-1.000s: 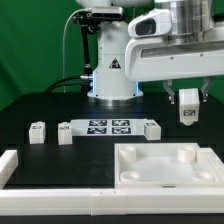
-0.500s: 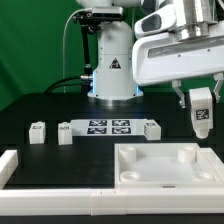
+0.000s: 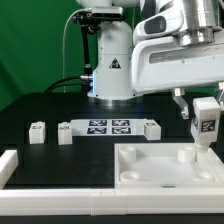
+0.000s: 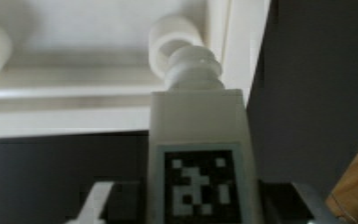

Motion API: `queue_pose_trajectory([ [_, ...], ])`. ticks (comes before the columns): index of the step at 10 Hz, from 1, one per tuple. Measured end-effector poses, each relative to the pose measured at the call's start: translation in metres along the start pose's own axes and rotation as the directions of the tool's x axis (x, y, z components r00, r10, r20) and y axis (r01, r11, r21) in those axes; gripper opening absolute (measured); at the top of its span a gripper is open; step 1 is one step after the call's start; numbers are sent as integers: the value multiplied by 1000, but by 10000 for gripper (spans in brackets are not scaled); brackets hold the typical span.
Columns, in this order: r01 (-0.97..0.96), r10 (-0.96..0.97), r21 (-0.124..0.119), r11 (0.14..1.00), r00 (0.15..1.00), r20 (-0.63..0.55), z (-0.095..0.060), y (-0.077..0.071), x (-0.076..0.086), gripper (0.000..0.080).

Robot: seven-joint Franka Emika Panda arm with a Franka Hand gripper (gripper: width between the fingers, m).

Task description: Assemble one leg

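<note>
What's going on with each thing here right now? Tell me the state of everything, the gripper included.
gripper: shut on the leg.
leg: held upright in the air above the square board, near a corner socket, not yet in it.
square board: lying flat on the table, no leg in the sockets that show.
loose leg: resting on the table, apart from the gripper.
marker board: lying flat on the table.
</note>
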State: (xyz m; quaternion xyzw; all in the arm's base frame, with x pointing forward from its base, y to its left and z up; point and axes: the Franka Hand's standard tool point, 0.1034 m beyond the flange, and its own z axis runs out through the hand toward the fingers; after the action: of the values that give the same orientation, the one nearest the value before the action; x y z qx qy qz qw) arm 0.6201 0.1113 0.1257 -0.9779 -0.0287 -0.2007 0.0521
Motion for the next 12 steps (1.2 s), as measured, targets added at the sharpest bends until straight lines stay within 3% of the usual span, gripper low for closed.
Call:
queue_pose_trajectory([
  [1,14,-15,-7,1000,989,-144,0,2,11,290],
  [2,14,-17,-16,1000,971,-238,4,5,6,290],
  [8,-1,-4,-23,1000,980,-200,22,8,-24,290],
  [12,-6,3,-16,1000,984,-181,26,-4,-35,290],
])
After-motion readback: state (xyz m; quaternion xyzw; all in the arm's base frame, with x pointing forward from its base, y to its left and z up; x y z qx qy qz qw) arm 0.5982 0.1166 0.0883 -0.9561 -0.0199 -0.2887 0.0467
